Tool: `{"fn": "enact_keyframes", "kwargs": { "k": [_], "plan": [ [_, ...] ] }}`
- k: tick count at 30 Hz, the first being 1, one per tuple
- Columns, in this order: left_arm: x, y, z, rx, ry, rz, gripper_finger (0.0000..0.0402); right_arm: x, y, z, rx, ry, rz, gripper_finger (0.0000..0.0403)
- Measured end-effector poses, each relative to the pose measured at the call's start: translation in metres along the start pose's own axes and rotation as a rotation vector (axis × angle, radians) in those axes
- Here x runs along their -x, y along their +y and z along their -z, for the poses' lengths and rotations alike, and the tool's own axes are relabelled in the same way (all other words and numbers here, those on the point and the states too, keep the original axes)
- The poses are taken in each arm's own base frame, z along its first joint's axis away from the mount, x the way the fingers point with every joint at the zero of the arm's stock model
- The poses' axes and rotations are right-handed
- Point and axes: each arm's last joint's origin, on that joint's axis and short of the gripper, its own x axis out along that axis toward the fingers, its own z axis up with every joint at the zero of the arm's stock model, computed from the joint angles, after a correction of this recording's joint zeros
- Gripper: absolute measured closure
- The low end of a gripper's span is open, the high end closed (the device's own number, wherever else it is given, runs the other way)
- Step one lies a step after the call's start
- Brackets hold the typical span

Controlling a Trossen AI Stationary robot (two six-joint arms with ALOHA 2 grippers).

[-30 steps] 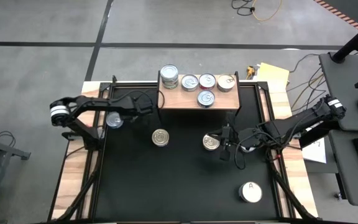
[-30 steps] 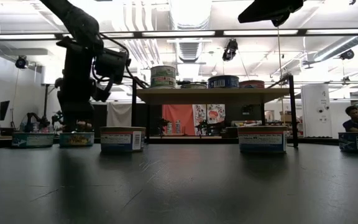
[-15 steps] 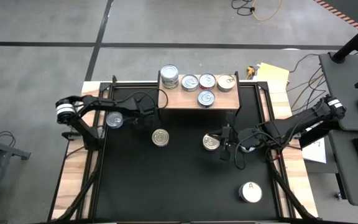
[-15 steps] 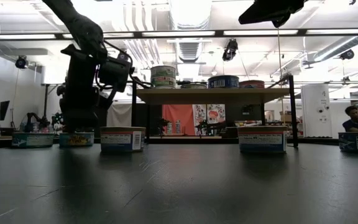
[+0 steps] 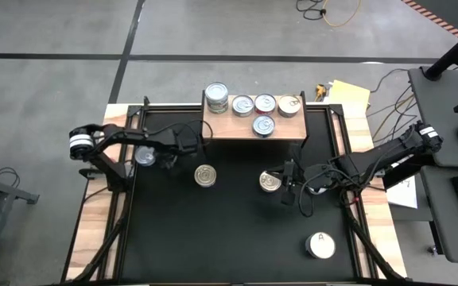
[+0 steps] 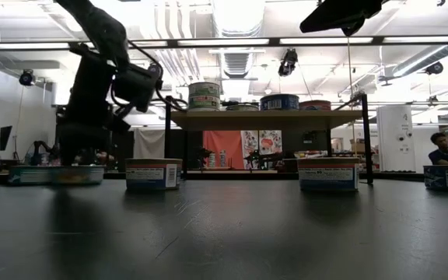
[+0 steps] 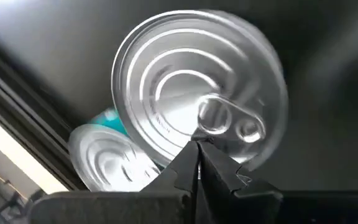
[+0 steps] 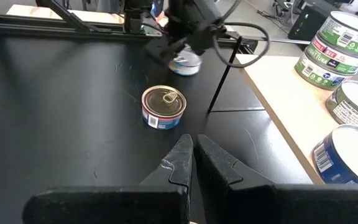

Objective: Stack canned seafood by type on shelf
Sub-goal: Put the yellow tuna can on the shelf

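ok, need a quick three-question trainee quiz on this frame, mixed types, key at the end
1. Seen from above, how many can tops show on the shelf? A) three B) five C) eight
2. True or false: the white-topped can marked A sits on the shelf.
3. Which claw is at the two silver-topped cans near the table's left edge, and is it open or shut?

Key:
1. B, five: four along the back and one in front.
2. False: it stands on the black tabletop, near the right arm's side, far from the shelf.
3. The left claw, shut.
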Motion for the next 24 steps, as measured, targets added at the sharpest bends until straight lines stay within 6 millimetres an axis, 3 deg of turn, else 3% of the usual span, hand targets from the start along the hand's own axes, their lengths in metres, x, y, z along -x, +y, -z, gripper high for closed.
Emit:
{"fn": "enact_keyframes", "kwargs": {
  "k": [8, 15, 24],
  "plan": [
    [0.020, -0.035, 0.015, -0.104, 0.005, 0.148, 0.0402, 0.000, 0.000, 0.000, 0.000, 0.000, -0.001, 0.0390],
    [0.036, -0.076, 0.044, -0.170, 0.016, 0.255, 0.0402, 0.000, 0.000, 0.000, 0.000, 0.000, -0.002, 0.0390],
    [0.079, -0.123, 0.077, -0.208, -0.203, 0.338, 0.0402, 0.000, 0.000, 0.000, -0.035, 0.000, -0.004, 0.0390]
  ]
}}
